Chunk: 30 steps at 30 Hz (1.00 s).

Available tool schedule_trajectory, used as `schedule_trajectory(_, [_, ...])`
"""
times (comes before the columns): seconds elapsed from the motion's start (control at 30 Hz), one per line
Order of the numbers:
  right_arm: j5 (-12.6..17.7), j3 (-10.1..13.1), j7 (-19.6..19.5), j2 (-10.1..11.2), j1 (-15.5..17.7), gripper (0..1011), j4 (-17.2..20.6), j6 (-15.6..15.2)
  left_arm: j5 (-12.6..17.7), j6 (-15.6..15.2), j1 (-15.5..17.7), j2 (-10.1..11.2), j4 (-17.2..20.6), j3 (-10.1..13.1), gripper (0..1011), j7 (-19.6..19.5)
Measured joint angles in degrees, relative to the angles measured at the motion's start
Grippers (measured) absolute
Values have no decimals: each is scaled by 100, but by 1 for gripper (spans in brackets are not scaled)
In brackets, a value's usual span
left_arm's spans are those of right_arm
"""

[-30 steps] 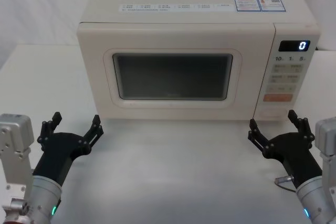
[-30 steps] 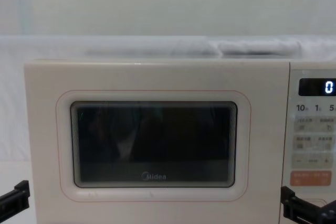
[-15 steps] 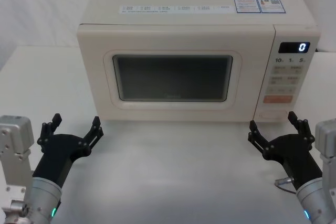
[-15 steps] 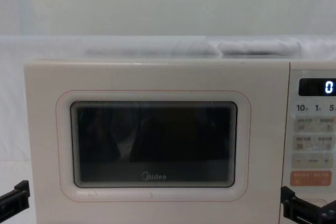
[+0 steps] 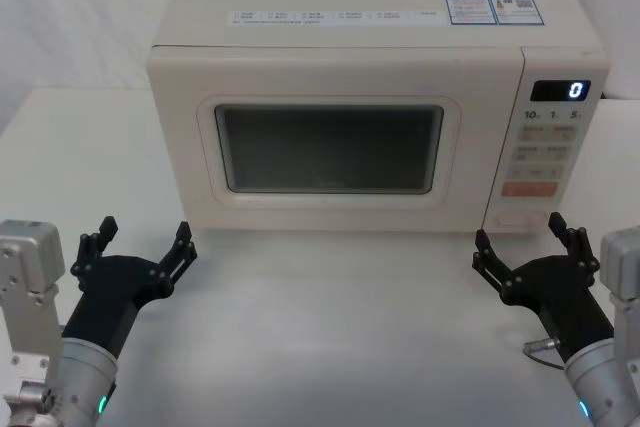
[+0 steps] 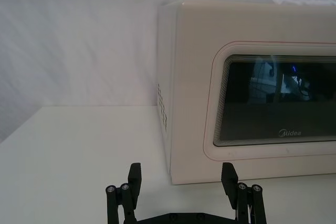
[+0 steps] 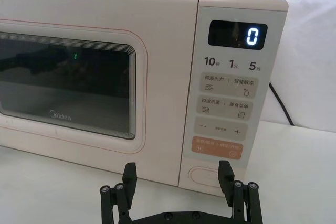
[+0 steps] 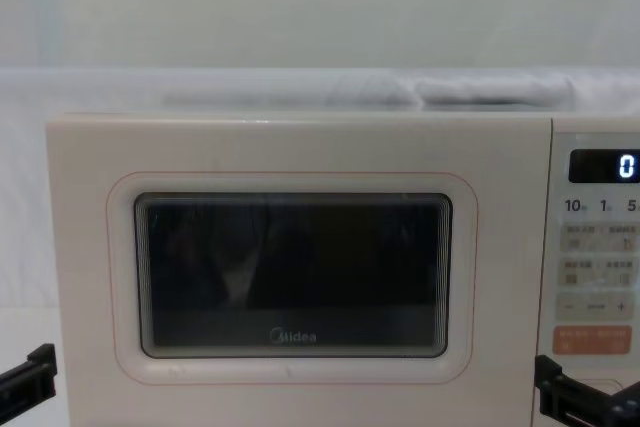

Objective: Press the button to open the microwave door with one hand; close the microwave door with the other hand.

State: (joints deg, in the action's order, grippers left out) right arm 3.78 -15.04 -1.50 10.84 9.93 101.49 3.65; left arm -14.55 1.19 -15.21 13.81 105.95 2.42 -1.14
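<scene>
The microwave door (image 5: 335, 142) is flush shut and the release button (image 7: 210, 176), the wide blank one at the bottom of the control panel, sits untouched just ahead of the right gripper (image 5: 528, 249) and slightly above it. That gripper rests low over the table (image 5: 330, 327) with its fingers spread wide, holding nothing. The left gripper (image 5: 137, 250) mirrors it, also spread wide and empty, with the door's lower left corner ahead of it.

Nothing has been pressed yet, so the risks lie in the approach. With the fingers this far apart, the button could slip between them and the push land on nothing, or one finger could catch the orange key (image 7: 217, 147) just above the button and start a programme instead. A push that is off-centre or too hard may shove the whole microwave back on the smooth table rather than trip the latch. Once the door springs out, it will swing toward the left gripper's side, so that gripper, if it sits too near, may block the swing
</scene>
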Motion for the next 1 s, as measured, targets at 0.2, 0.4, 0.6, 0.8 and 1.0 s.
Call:
schedule_trajectory(0.2, [0,0,0,0,0,1002,0,0,0,0,0,0,0,0,1001,0])
schedule_trajectory(0.4, [0,0,0,0,0,1002,0,0,0,0,0,0,0,0,1001,0])
schedule_trajectory(0.6, [0,0,0,0,0,1002,0,0,0,0,0,0,0,0,1001,0])
schedule_trajectory(0.8, [0,0,0,0,0,970,0,0,0,0,0,0,0,0,1001,0])
schedule_trajectory(1.0, [0,0,0,0,0,862,0,0,0,0,0,0,0,0,1001,0])
